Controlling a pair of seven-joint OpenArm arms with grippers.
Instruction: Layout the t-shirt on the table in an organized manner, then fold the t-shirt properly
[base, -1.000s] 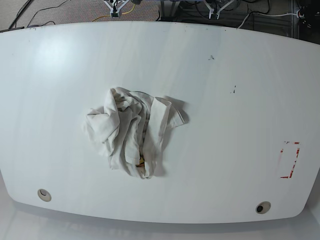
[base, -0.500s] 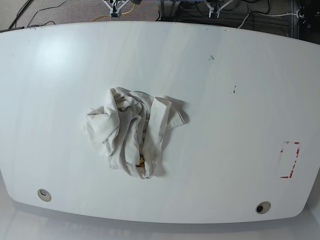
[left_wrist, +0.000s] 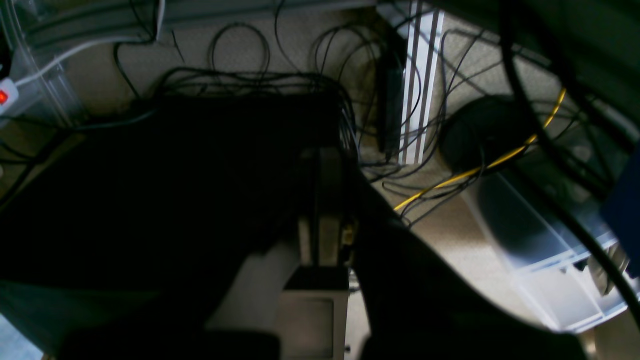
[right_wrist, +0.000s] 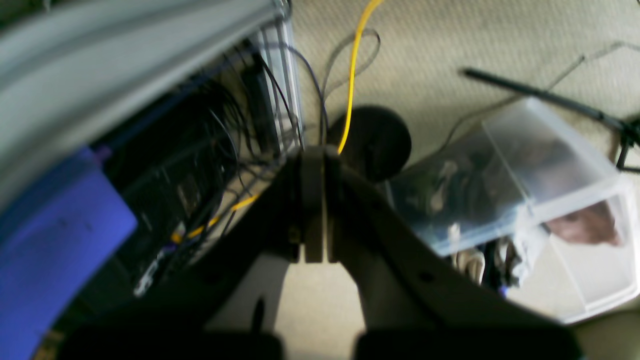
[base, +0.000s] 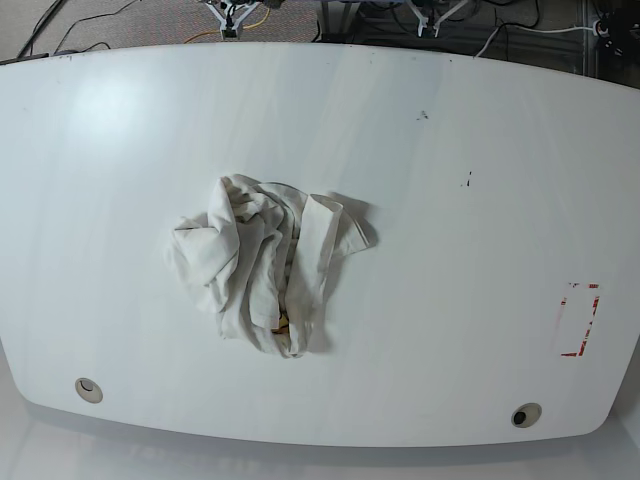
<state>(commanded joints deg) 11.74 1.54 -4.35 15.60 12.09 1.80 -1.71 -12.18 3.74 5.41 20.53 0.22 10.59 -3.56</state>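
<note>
The t-shirt (base: 262, 262) lies crumpled in a white heap a little left of the middle of the table (base: 480, 230), with a scrap of yellow-orange print showing at its lower edge. Both grippers hang beyond the table's far edge, well away from the cloth. In the base view only the tips of my right gripper (base: 231, 16) and my left gripper (base: 436, 18) show at the top. In the wrist views, my left gripper (left_wrist: 320, 152) and my right gripper (right_wrist: 314, 150) have their fingers pressed together with nothing between them, over the floor.
Two round grommet holes (base: 88, 389) (base: 525, 415) sit near the table's front edge, and a red-outlined rectangle (base: 578, 320) is at the right. Behind the table are cables (left_wrist: 260, 75), a yellow cord (right_wrist: 352, 75) and clear plastic bins (right_wrist: 540, 200) on the carpet.
</note>
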